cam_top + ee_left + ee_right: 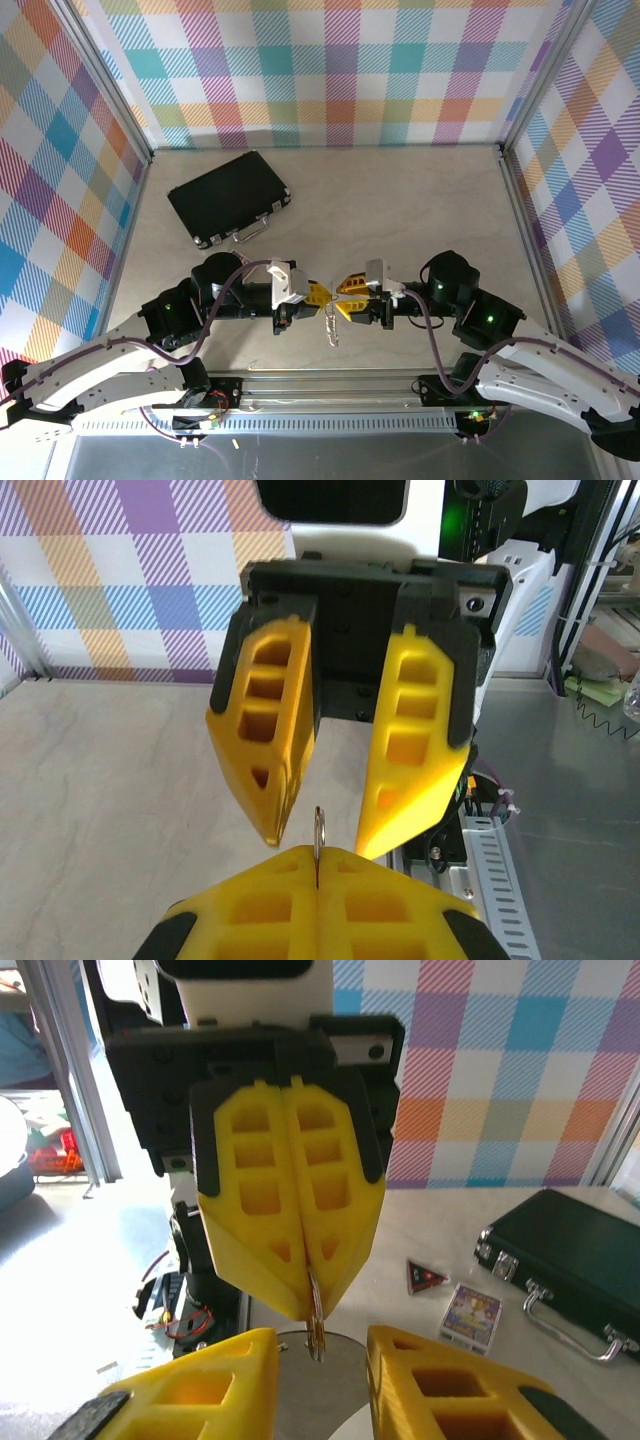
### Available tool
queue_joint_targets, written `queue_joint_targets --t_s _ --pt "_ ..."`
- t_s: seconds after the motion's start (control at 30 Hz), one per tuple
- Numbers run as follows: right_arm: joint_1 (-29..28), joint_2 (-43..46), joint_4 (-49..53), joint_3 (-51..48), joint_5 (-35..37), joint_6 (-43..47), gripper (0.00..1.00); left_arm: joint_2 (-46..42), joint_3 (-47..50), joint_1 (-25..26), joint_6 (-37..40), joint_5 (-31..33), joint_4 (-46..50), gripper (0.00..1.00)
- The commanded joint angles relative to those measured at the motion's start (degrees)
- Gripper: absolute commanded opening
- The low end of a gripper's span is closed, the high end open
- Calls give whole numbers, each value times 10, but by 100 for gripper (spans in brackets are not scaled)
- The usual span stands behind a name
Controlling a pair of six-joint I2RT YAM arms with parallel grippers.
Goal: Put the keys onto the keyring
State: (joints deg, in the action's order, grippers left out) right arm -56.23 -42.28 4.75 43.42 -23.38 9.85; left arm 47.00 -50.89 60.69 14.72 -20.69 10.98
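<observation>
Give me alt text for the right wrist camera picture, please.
The shut left gripper pinches the keyring, which hangs from its yellow tips, framed below by the open right gripper. A black case lies on the table at the picture's right.

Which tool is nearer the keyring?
Left. The left tool is shut on the keyring; the right tool faces it, open, the ring inside its gap, seemingly not touching.

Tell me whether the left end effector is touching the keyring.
Touching. Left wrist view: the left end effector is shut on the keyring, poking from its fingertips.
</observation>
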Motion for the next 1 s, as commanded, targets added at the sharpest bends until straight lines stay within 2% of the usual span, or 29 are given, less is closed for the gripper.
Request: queue_joint_targets --t_s 0.0,0.2,0.47,0.63,0.73,0.87,0.97 --pt "-2 2 10 14 -6 18 26 -1 -19 5 11 2 -6 0" --pt "-2 3 -7 2 -10 8 14 3 -17 5 11 -1 -1 0" --pt "-3 -2 -15 2 -11 2 19 -1 -19 5 12 -8 4 0" --pt "-2 -6 -21 3 -16 -2 17 -8 -16 5 11 -18 3 0" --pt "-3 -8 -45 -2 -23 -13 12 -10 -12 5 6 -30 0 0" --pt "-4 -21 -55 2 -36 -17 0 -22 -4 5 0 -35 -10 0" --pt "-6 -23 -66 -2 -38 -20 0 -31 1 5 -6 -35 -16 0"
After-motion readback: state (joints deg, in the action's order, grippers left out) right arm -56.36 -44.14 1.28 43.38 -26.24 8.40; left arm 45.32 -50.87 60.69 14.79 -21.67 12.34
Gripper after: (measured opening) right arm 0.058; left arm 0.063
